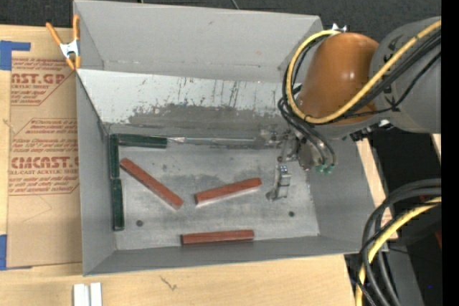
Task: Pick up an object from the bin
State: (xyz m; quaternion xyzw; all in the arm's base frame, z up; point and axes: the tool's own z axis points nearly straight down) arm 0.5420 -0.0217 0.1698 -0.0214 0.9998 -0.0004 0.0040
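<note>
One cam is used. The bin (193,39) is viewed from above, w/ the cam tilted somewhat. The far wall at pic top is shown broad, and the near wall at bottom is squeezed to a narrow strip. The whole bin is framed at mid range, w/ bits of surround kept at left, top & bottom. The arm (344,75) is cropped by the right edge.

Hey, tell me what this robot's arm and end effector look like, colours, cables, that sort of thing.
The arm is a thick, rounded grey body. A glossy orange cover, dome-shaped, caps its wrist. Yellow and black cables loop around that dome and trail along the arm. At the tip sits a small, slim end effector of bare grey metal.
</note>
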